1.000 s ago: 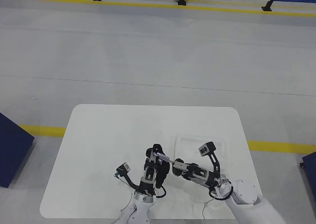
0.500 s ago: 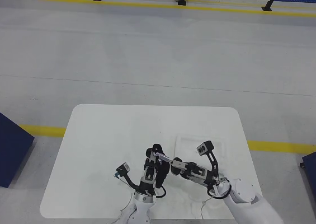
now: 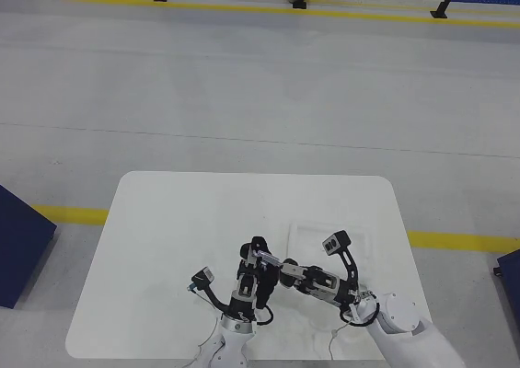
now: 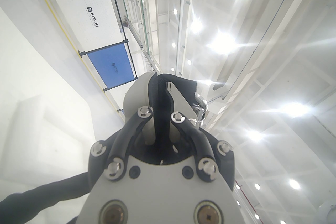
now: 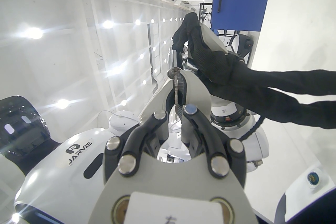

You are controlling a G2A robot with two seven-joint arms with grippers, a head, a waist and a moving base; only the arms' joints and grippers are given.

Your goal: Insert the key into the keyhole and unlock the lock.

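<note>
Right up at the right wrist, the right claw [image 5: 178,93] is pinched tight on a thin silver metal key [image 5: 174,70]. The key sits edge-on between the two pale pads, and its long axis runs straight out along the line of the claw itself, blade leading. Just beyond that blade comes the small shiny metal lock [image 5: 189,65], a step to one side of the key's line and very near its tip. Whether the tip has found the keyhole I cannot tell, because the slot is hidden behind the metal and cloth. Holding the lock up off the surface is the left claw [image 4: 158,88], its black cloth-covered fingers drawn together. I judge it clamped on the lock, with a glint of metal poking out beside one finger in its own wrist view. From above, the two claws meet nose to nose over the near part of the rounded white table [image 3: 167,239], the right one coming in from the side and a sliver of bright metal bridging the gap between them. So the right arm is the one that counts here: the lock lies dead ahead of the key, almost on its axis. To my eye the insertion hangs on closing that small sideways offset so blade and keyhole share one line before any push or turn. The unlocking itself does not look done yet.
</note>
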